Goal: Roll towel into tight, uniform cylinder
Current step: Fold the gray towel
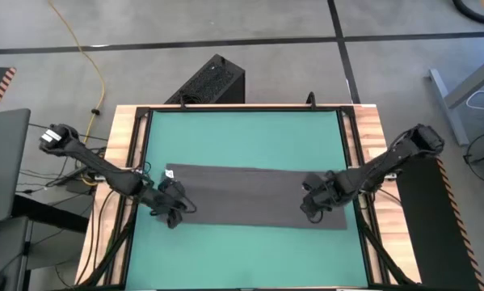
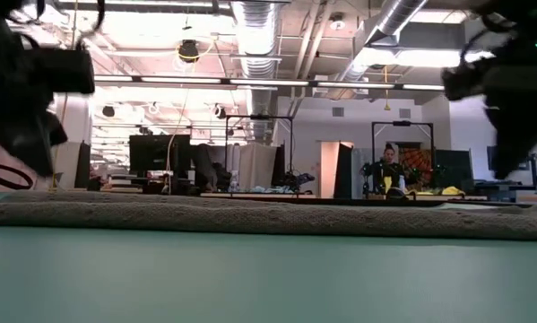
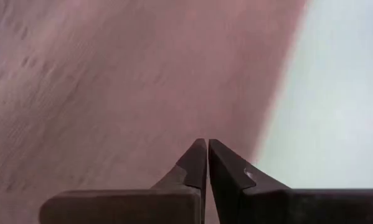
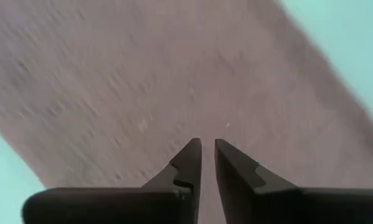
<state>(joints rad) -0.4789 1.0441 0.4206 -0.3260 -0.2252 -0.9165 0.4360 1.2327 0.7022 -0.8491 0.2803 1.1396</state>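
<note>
Now | one towel [image 1: 254, 194] flat | left claw [image 1: 174, 212] pressed together | right claw [image 1: 313, 212] nearly closed above towel

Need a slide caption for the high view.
Both hands, left and right, hover above the ends of the flat, unrolled towel on the green mat.

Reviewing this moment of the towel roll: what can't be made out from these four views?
- How the cloth lies right under either gripper: in the high view the left gripper and right gripper cover the towel beneath them.
- Right wrist view: a narrow gap shows at the right gripper; opening or closing is unclear.
- Low view: both arms are cut off by the picture's top edge, upper parts unseen.
- White tag: too small to read.
</note>
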